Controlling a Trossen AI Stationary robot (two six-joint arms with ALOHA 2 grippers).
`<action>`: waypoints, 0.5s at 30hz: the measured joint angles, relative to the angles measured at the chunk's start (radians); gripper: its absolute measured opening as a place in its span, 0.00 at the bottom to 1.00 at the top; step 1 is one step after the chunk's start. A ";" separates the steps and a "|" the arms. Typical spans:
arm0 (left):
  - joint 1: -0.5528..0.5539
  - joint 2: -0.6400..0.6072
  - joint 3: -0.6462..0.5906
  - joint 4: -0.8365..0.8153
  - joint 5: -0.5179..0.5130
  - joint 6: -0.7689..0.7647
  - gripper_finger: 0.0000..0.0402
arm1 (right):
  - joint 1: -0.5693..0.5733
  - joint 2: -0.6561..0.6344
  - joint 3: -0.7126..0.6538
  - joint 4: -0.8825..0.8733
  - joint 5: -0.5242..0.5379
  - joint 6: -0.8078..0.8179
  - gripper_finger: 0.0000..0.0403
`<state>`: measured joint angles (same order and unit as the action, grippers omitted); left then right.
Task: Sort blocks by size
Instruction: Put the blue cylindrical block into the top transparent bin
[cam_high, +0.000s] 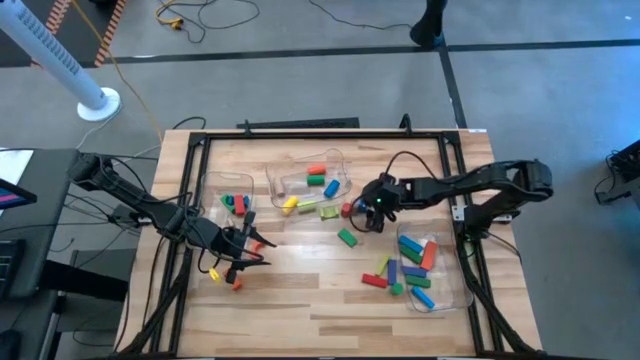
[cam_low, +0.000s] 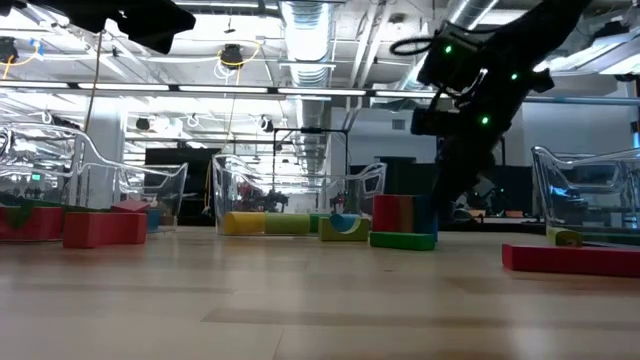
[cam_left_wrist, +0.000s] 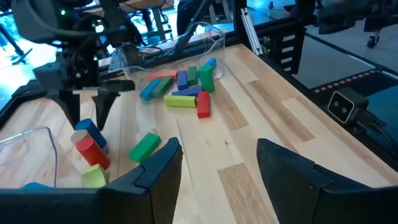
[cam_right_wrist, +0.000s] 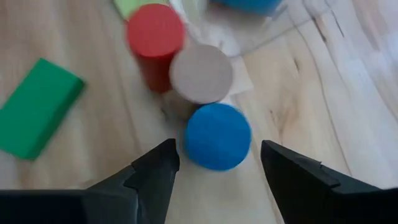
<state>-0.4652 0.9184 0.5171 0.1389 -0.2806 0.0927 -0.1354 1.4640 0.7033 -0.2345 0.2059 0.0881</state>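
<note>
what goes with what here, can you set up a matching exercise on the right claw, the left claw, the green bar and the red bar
Things:
1. right claw
2. left claw
3. green bar
4. red bar

Places or states:
A. lies flat alone on bare table, mid-table
B. open over the blue cylinder
C. open, holding nothing, by the left bin
D. lies flat just outside the right bin

Pairs: 1-B, 2-C, 3-A, 4-D
</note>
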 joint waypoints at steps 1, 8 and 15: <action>0.000 0.000 0.000 0.000 0.000 -0.001 0.50 | -0.005 0.012 0.000 0.009 0.001 -0.004 0.66; 0.000 0.000 0.000 -0.008 0.000 -0.012 0.50 | -0.020 0.035 0.000 0.069 0.001 -0.030 0.66; 0.000 0.000 0.000 -0.008 0.000 -0.014 0.50 | -0.020 0.032 0.000 0.078 -0.001 -0.040 0.58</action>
<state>-0.4652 0.9184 0.5171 0.1307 -0.2806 0.0784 -0.1551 1.4963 0.7033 -0.1566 0.2047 0.0483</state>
